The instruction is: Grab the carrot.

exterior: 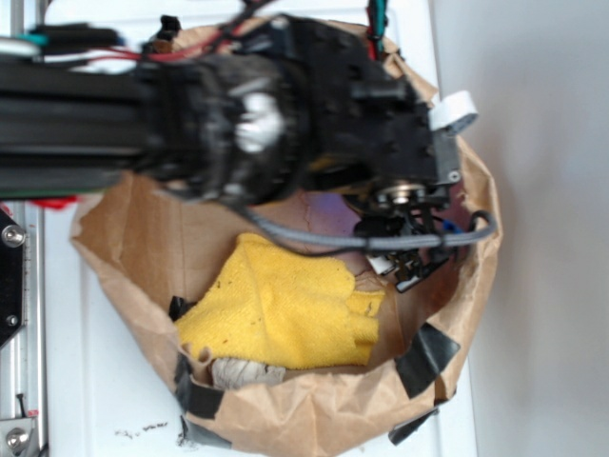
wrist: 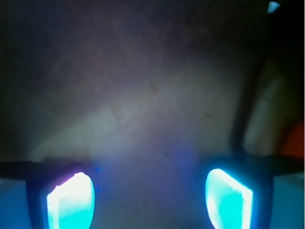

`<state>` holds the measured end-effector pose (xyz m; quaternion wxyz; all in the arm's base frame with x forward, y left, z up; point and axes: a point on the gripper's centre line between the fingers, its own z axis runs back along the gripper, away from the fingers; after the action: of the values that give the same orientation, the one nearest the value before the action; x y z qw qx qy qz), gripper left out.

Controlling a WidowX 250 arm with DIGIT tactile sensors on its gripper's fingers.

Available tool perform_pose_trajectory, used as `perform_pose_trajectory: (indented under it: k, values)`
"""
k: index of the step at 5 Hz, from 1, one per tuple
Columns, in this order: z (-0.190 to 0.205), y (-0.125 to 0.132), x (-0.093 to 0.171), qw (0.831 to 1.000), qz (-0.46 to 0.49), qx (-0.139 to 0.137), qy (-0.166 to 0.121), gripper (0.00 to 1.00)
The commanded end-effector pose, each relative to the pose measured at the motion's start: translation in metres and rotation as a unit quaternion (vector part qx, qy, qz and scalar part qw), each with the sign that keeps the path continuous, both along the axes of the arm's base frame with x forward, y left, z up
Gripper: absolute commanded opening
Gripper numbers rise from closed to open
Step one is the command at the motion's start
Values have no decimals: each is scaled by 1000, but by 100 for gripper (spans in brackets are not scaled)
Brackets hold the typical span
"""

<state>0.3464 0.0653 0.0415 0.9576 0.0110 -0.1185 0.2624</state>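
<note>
Carrot shows only as an orange blur at the right edge of the wrist view, to the right of the right finger and outside the gap; its shape cannot be made out there. In the exterior view it cannot be seen, hidden under the arm or lost in the clutter. That view shows the arm reaching from the left over a brown paper bag patched with black tape, with the gripper lowered inside the bag near its right wall. A yellow cloth lies crumpled on the bag's floor, left of the gripper. From the wrist, the two fingers glow cyan and stand wide apart, with only bare brown paper between them and nothing held.
</note>
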Motion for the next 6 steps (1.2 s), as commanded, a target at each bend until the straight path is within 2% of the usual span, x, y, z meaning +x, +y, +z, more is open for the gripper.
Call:
perform_pose_trajectory:
  k: [1, 2, 3, 4, 5, 6]
  values:
    - [17, 14, -9, 999, 5, 8, -39, 0]
    - [13, 11, -1, 999, 4, 18, -44, 0]
    - [18, 8, 0, 999, 1, 9, -43, 0]
    - [36, 4, -4, 999, -8, -13, -38, 0]
    - [52, 5, -8, 999, -13, -35, -37, 100]
    - [75, 9, -21, 996, -38, -75, -31, 100]
